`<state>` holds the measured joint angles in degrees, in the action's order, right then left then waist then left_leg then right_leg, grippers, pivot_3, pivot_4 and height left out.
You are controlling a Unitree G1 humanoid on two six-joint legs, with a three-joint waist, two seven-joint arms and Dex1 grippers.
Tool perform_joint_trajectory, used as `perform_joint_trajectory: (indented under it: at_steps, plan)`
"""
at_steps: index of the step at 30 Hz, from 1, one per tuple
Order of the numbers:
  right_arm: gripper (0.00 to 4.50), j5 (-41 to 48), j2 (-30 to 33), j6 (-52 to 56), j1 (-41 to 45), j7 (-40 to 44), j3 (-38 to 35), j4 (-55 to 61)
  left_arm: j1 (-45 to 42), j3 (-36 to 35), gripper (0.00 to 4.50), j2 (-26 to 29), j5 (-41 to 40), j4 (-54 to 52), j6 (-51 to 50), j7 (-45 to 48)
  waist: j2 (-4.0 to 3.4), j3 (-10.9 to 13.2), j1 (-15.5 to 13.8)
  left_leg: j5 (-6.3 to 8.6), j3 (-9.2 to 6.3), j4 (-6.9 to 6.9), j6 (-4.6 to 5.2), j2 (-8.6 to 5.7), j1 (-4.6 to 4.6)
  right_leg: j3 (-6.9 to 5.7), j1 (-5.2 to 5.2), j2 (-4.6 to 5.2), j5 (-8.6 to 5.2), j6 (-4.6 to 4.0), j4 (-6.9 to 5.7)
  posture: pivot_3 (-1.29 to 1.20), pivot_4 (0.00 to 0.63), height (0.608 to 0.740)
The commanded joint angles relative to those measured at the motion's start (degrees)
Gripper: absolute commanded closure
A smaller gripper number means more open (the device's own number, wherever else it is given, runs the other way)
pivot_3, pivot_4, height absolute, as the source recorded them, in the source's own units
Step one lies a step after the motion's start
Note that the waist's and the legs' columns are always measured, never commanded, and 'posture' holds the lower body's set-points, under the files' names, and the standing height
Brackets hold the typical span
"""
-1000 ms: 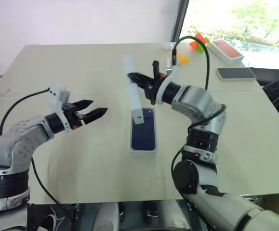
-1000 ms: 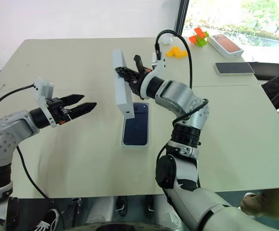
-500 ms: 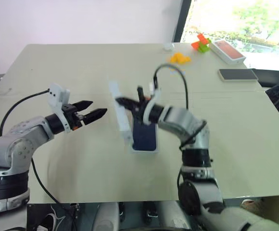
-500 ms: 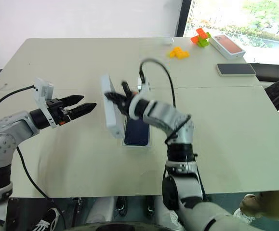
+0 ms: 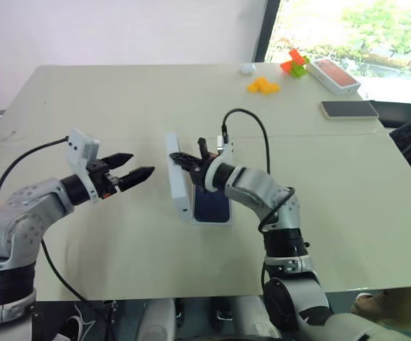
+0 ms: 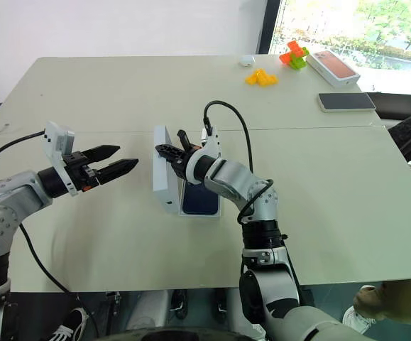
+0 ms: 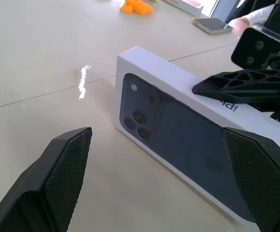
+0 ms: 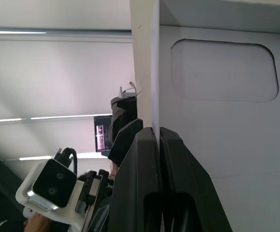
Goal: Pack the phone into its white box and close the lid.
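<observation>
1. Left gripper point(image 5: 135, 175): hovers above the tabletop point(image 5: 120, 106) at the left, pointing toward the centre. Its jaws are spread wide and hold nothing.
2. The lid point(image 5: 177, 177): stands on its long edge at the centre of the tabletop, tilted, just left of the white box point(image 5: 211, 221). Its lower edge is at the box's left wall; whether they touch cannot be told. In the left wrist view the printed dark blue phone picture on its top face point(image 7: 178, 145) faces the left gripper.
3. Right gripper point(image 5: 184, 157): its jaws are pressed together, pinching the upper wall of the lid. The right wrist view shows the fingers point(image 8: 149, 159) closed on the thin white wall.
4. The phone point(image 5: 213, 204): lies flat inside the white box, partly hidden by the right arm.
5. Far right of the tabletop: yellow blocks point(image 5: 262, 86), orange and green blocks point(image 5: 294, 62), an orange-topped white box point(image 5: 336, 75) and a dark grey slab point(image 5: 348, 109).
</observation>
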<state>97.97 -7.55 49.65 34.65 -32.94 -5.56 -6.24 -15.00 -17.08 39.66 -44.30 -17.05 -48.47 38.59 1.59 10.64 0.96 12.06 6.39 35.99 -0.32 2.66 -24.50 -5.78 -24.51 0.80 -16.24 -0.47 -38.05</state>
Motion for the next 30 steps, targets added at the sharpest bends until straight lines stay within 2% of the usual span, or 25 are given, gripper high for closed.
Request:
perform_joint_trajectory:
  at_steps: [1, 6, 9, 12, 16, 21, 25, 30]
  plan:
    - [4.47, -1.5, -1.7, -0.1, -1.3, 1.4, 1.2, 2.5, 1.1, 0.4, 0.0, 0.1, 0.5, -1.9, 1.6, 0.7, 0.0, 0.0, 0.0, 0.0, 0.0, 0.0, 0.0, 0.0, 0.0, 0.0, 0.0, 0.0, 0.0, 0.0, 0.0, 0.0, 0.15, 0.737]
    - [4.47, -3.5, -0.8, 0.6, -2.1, 3.4, 1.9, 2.9, 2.1, 1.2, 0.0, 0.2, 1.1, -1.3, 2.2, 0.9, 0.0, 0.0, 0.0, 0.0, -0.01, 0.01, 0.0, 0.01, 0.02, 0.0, 0.0, -0.01, 0.0, 0.0, -0.02, 0.0, 0.15, 0.737]
    - [4.5, -4.0, -0.7, 0.8, -2.5, 3.8, 1.9, 2.8, 2.3, 2.0, 0.81, -0.3, 0.9, -1.1, 2.0, 1.0, 0.0, 0.0, 0.0, 0.0, -0.01, 0.01, 0.0, 0.01, 0.02, 0.0, 0.0, 0.0, 0.0, 0.0, -0.01, 0.0, 0.15, 0.737]
    - [4.5, -4.6, -0.7, 0.7, -2.6, 4.3, 1.7, 2.8, 2.5, 3.6, 2.33, -1.4, 0.7, -1.3, 1.9, 1.2, 0.0, 0.0, 0.0, 0.0, 0.0, 0.01, 0.0, 0.01, 0.01, 0.0, 0.0, 0.0, 0.0, 0.0, -0.01, 0.0, 0.15, 0.737]
    - [4.5, -5.6, -0.1, 1.2, -3.1, 5.2, 1.6, 3.2, 2.9, 8.1, 4.32, -5.1, 4.4, -0.5, 4.4, -0.4, 0.01, 0.0, -0.1, 0.0, 0.0, 0.02, 0.0, 0.0, 0.03, 0.0, 0.02, 0.0, 0.0, 0.0, -0.01, 0.0, 0.15, 0.737]
    - [4.5, -6.2, 0.1, 1.9, -3.6, 6.7, 1.5, 4.3, 2.0, 11.1, 4.42, -7.8, 8.0, 1.5, 6.7, -1.4, 0.0, 0.0, -0.1, 0.0, 0.0, 0.02, 0.0, 0.01, 0.02, 0.0, 0.02, 0.0, 0.0, 0.0, -0.02, 0.0, 0.15, 0.737]
    - [3.16, -5.8, 0.2, 2.7, -4.2, 7.3, 1.4, 4.7, 0.5, 12.3, 4.5, -9.8, 9.6, 2.7, 7.8, -2.1, 0.0, 0.0, -0.1, 0.0, -0.01, 0.02, 0.0, 0.01, 0.01, 0.0, 0.02, -0.01, 0.0, 0.0, -0.01, 0.0, 0.15, 0.737]
    - [0.79, -7.6, 1.3, 3.5, -4.4, 7.2, 1.6, 5.6, -0.2, 12.3, 4.5, -10.4, 9.7, 2.5, 7.3, -2.1, 0.0, 0.0, -0.1, 0.0, 0.0, 0.03, 0.0, 0.0, 0.0, 0.0, 0.01, -0.01, 0.0, 0.01, -0.01, 0.0, 0.15, 0.737]
